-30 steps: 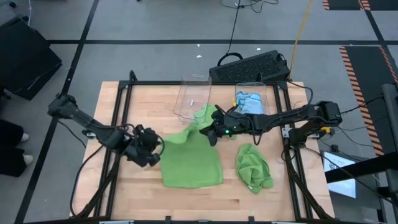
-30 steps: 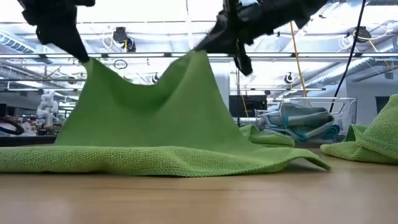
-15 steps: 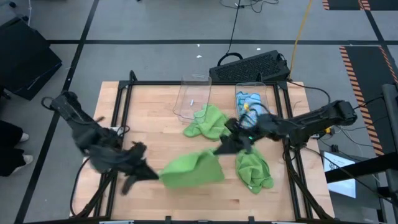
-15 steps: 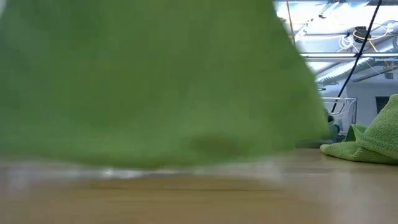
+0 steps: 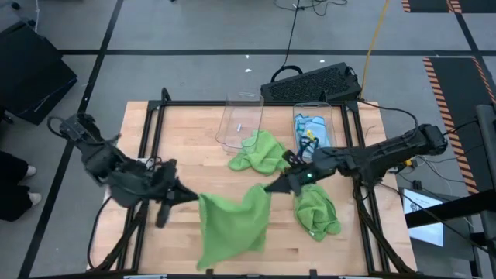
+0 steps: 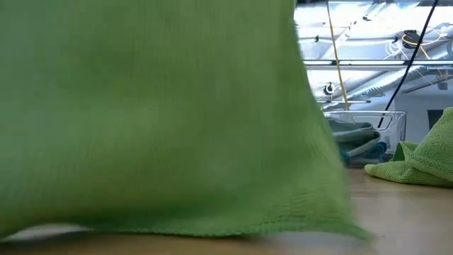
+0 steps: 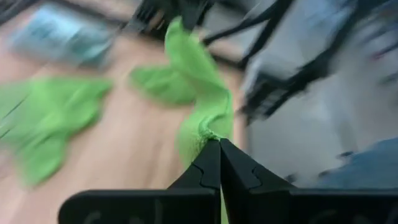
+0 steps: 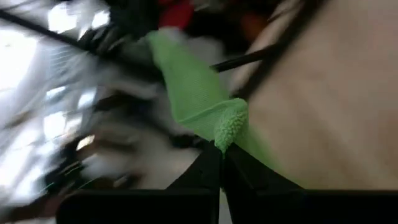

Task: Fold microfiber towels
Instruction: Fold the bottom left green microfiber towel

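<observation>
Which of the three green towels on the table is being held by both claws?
The spread green towel at the front, pinched at its corners by the left claw and right claw; the other two lie crumpled, untouched.

The held green towel (image 5: 230,223) hangs across the near middle of the bench (image 5: 178,139), stretched between the left claw (image 5: 184,195) and the right claw (image 5: 271,188), blocking passage there. Bare wood lies open on the bench's left and far-left. A crumpled green towel (image 5: 317,208) fills the right near side; another (image 5: 259,150) and two clear bins (image 5: 239,120) crowd the far middle.
</observation>
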